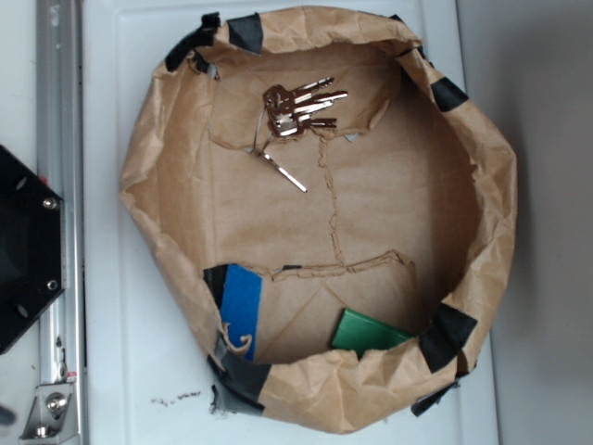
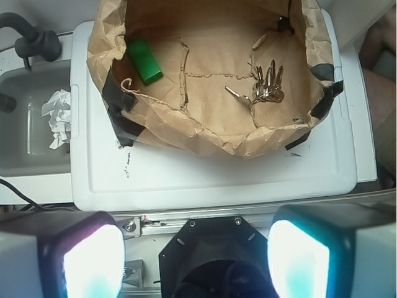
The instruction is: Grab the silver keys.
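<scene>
The silver keys (image 1: pixel 298 109) lie fanned on a ring on the brown paper floor of a crumpled paper bin (image 1: pixel 162 158), in its far part, with one longer thin key (image 1: pixel 285 171) sticking out toward the middle. The wrist view shows the same silver keys (image 2: pixel 267 88) near the bin's right side. My gripper (image 2: pixel 196 256) is open, its two glowing pads (image 2: pixel 94 261) wide apart with nothing between them. It hangs high over the robot base, well short of the bin and the keys. The exterior view does not show the gripper.
A flat blue card (image 1: pixel 243 301) and a green block (image 1: pixel 368 332) lie in the bin's near part. The bin's walls are tall, patched with black tape (image 1: pixel 448 336). The black robot base (image 1: pixel 23 250) and a metal rail (image 1: pixel 60 222) flank the white tabletop (image 1: pixel 148 371). Crumpled white paper (image 2: pixel 57 115) lies in a tray.
</scene>
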`<state>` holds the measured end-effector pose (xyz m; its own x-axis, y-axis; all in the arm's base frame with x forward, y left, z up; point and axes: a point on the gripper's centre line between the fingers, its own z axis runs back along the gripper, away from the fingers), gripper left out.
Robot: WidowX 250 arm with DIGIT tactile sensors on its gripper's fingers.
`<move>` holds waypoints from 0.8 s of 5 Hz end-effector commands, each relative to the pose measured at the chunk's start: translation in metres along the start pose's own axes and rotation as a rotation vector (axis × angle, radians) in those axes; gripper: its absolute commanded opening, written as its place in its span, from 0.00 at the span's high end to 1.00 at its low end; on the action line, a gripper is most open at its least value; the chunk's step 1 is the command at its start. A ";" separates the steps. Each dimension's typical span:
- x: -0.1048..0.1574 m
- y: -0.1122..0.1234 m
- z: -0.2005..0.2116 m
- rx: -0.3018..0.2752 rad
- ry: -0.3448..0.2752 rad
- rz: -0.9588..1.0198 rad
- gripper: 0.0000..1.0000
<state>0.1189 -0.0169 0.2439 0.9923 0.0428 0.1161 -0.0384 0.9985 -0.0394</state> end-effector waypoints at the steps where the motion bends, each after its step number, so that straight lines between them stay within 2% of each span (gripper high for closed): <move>1: 0.000 0.000 0.000 0.000 0.000 0.000 0.00; 2: 0.043 -0.004 -0.034 0.023 -0.038 0.156 0.00; 3: 0.070 0.006 -0.056 0.023 -0.078 0.287 0.00; 4: 0.090 0.020 -0.068 -0.003 -0.143 0.402 0.00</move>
<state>0.2132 -0.0016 0.1782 0.8812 0.4239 0.2093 -0.4107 0.9057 -0.1049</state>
